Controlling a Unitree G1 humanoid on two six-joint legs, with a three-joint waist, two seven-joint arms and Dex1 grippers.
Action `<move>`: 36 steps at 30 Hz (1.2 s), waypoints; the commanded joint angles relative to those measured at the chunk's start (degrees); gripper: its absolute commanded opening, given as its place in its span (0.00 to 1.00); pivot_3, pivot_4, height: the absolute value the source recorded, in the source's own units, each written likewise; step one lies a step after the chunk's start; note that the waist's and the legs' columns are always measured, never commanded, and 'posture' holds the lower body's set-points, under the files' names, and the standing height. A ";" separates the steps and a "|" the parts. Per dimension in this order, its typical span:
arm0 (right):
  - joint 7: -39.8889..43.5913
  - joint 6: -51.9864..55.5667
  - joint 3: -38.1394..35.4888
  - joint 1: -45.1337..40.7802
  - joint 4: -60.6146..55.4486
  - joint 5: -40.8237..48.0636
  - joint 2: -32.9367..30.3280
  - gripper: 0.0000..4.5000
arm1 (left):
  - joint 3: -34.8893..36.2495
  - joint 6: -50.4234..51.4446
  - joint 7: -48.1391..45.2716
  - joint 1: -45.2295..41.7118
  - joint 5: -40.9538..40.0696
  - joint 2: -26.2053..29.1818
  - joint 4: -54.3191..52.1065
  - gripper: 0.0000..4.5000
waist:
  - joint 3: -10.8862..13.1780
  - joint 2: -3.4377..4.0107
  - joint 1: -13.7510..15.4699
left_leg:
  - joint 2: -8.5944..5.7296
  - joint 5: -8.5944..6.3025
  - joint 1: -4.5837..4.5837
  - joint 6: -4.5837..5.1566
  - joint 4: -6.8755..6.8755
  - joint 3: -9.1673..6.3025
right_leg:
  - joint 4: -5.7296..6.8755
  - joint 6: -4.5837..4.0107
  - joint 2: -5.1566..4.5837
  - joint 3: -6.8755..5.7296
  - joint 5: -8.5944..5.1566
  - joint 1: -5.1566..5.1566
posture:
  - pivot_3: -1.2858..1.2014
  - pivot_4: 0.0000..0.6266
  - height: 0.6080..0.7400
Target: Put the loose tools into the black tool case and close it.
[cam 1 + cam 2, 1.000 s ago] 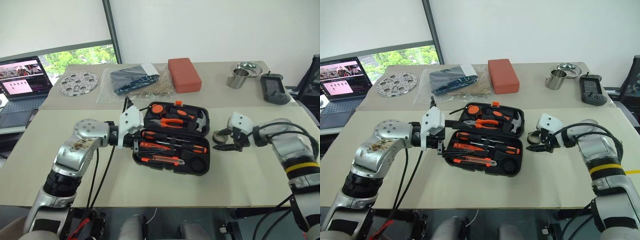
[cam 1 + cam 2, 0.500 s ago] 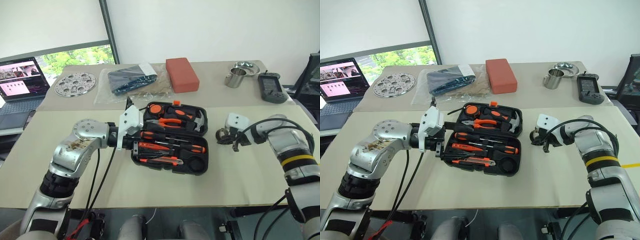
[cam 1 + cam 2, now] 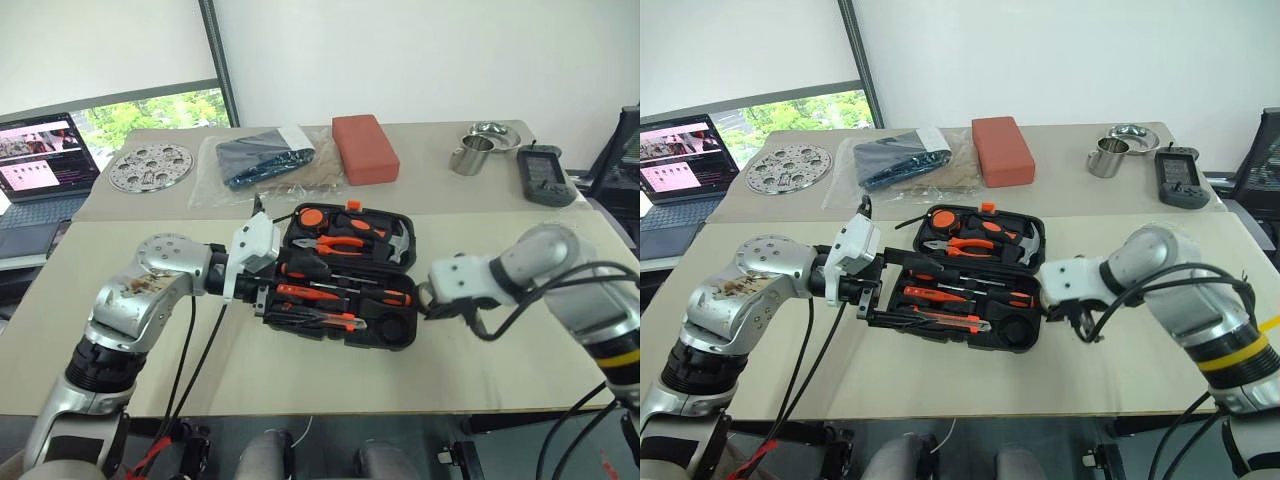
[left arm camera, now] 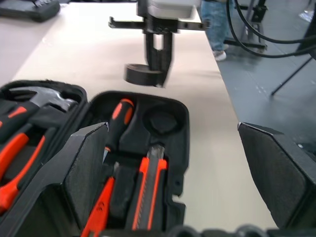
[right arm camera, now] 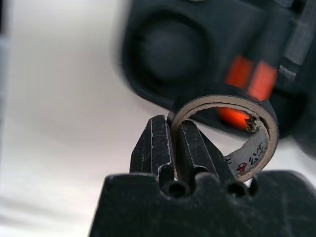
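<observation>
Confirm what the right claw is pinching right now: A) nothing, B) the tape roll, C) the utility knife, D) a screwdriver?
B: the right claw is shut on the wall of the tape roll, held off the table beside the round slot at the open tool case's corner.

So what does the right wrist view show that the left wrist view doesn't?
Right wrist view alone: the right gripper's fingers pinching the wall of the tape roll, one inside the ring, one outside, and its cardboard core with print. Left wrist view alone: the utility knife, the hammer, and the left gripper, open. Both: the tape roll near the black tool case, with its round slot unfilled.
</observation>
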 commanded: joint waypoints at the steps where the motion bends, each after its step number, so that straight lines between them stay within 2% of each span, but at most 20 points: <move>1: 1.29 3.20 1.80 -2.33 -5.40 -1.94 0.14 0.01 | 0.16 -1.52 -1.82 -0.71 -0.23 1.26 -0.43 1.00 | 0.00 -0.01 0.02 | 0.00 -0.01 0.00 0.01 0.00 0.00 | 0.00 0.00 0.00 -0.01 0.00 0.00 | 0.52 0.24 1.00; 14: 2.62 4.20 7.97 -7.89 -5.35 -4.71 3.85 0.01 | 0.43 -5.26 -3.00 0.75 0.25 0.63 1.86 1.00 | 0.03 -0.05 0.06 | 0.00 -0.04 -0.03 0.07 0.02 0.00 | 0.01 -0.04 -0.02 -0.03 -0.02 -0.03 | 0.52 0.24 1.00; 16: 2.58 4.16 8.16 -8.02 -5.24 -4.69 4.00 0.18 | 0.49 -5.89 -3.02 1.30 0.31 0.81 1.90 1.00 | 0.03 -0.06 0.08 | 0.00 -0.05 -0.02 0.09 0.02 0.00 | 0.01 -0.04 -0.02 -0.03 -0.02 -0.03 | 0.52 0.24 1.00; 17: 2.57 4.08 8.16 -8.03 -5.23 -4.68 3.92 0.22 | 0.50 -6.13 -3.00 1.63 0.39 0.88 1.81 1.00 | 0.03 -0.06 0.08 | 0.01 -0.05 -0.02 0.09 0.02 0.00 | 0.01 -0.04 -0.02 -0.04 -0.02 -0.03 | 0.52 0.24 1.00; 22: 2.60 4.43 7.66 -8.31 -5.68 -3.97 3.65 0.59 | 0.52 -6.87 -2.91 2.33 0.46 1.05 1.74 1.00 | 0.04 -0.06 0.06 | 0.01 -0.06 -0.02 0.09 0.01 0.00 | 0.02 -0.04 -0.02 -0.04 -0.02 -0.03 | 0.52 0.24 1.00; 24: 2.65 4.59 7.31 -8.30 -6.02 -3.64 3.44 0.77 | 0.34 -6.89 -2.83 2.17 0.55 1.00 1.74 1.00 | 0.04 -0.06 0.06 | 0.01 -0.06 -0.02 0.10 0.01 0.00 | 0.01 -0.04 -0.03 -0.04 -0.02 -0.03 | 0.52 0.24 1.00; 27: 2.57 5.59 6.19 -8.19 -6.77 -2.65 3.07 0.98 | 0.26 -6.66 -2.58 1.72 0.45 0.91 1.74 1.00 | 0.04 -0.07 0.05 | 0.01 -0.06 -0.02 0.11 0.01 0.00 | 0.02 -0.04 -0.03 -0.04 -0.02 -0.03 | 0.52 0.24 1.00; 31: 1.11 9.35 1.79 -7.78 -7.16 1.85 3.80 0.98 | 1.04 -7.13 -0.91 1.13 0.43 -0.46 3.53 1.00 | 0.04 -0.07 0.06 | 0.01 -0.07 -0.02 0.11 0.01 0.00 | 0.02 -0.04 -0.03 -0.04 -0.02 -0.03 | 0.52 0.24 1.00; 36: -7.05 15.45 -8.03 -7.15 -1.92 7.19 7.55 0.98 | 3.46 -11.26 6.32 0.96 3.14 -5.71 12.71 1.00 | 0.05 -0.09 0.07 | 0.01 -0.08 0.00 0.13 0.02 -0.01 | 0.04 -0.04 -0.04 -0.04 -0.01 0.01 | 0.52 0.24 1.00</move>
